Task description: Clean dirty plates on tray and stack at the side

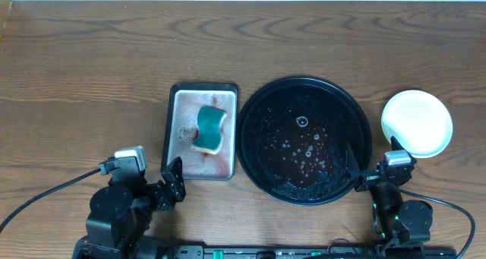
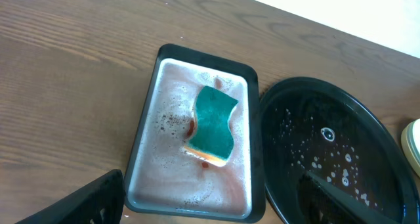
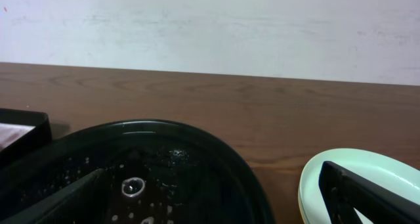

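One wet tray (image 1: 281, 122) and one sponge (image 1: 209, 130) sat on the table (image 1: 91, 77). The plates (image 1: 416, 122) were stacked right of the tray, count unclear. The right wrist view missed the sponge. Left hand (image 1: 175, 181) and right hand (image 1: 370, 154) hung released.

You see the tray (image 3: 197, 155) on the table (image 3: 282, 109), glossy black and beaded with droplets, with a pale mint plate (image 3: 374, 163) just beside its right rim. Your right tool (image 3: 213, 171) is spread wide, one dark finger (image 3: 367, 194) above each.
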Motion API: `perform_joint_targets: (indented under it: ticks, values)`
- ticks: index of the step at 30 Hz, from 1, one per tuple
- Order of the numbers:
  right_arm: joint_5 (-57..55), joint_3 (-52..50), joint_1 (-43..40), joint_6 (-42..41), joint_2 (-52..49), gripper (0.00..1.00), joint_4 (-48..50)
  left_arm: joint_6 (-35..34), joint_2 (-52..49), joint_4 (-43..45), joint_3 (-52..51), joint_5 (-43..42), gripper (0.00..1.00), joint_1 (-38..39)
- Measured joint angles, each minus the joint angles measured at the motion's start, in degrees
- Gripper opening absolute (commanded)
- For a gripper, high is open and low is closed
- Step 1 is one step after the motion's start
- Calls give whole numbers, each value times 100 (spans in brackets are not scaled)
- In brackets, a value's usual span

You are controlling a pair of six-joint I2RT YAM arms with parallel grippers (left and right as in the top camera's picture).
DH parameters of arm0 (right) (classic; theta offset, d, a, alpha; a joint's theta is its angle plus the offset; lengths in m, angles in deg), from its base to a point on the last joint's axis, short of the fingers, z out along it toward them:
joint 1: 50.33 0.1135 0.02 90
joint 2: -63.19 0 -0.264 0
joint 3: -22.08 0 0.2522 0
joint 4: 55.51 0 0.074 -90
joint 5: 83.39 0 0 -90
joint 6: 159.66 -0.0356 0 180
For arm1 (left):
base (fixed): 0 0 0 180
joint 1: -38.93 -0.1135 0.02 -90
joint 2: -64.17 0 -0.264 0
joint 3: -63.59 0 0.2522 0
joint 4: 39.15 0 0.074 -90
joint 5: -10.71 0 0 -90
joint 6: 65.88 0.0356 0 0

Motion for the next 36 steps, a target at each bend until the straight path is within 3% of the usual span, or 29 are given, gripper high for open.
perform_joint_targets:
  ticks: [9,13,23,30,33,36]
  values:
    - [0,0,0,0,0,99,0,101,2,-319,-11,7,84,-39]
    - [-2,0,0,0,0,99,0,149,111,-120,-238,44,84,-439]
    - [-4,0,0,-2,-2,99,-2,313,1314,2511,-2269,85,84,-861]
    - [-7,0,0,-2,-7,99,0,846,1641,4690,-3434,-9,84,-866]
    - [-7,0,0,-2,-7,99,-2,1152,1676,5263,-3738,-11,84,-868]
    - [-7,0,0,-2,-7,99,-2,1360,1781,5132,-3888,-24,84,-953]
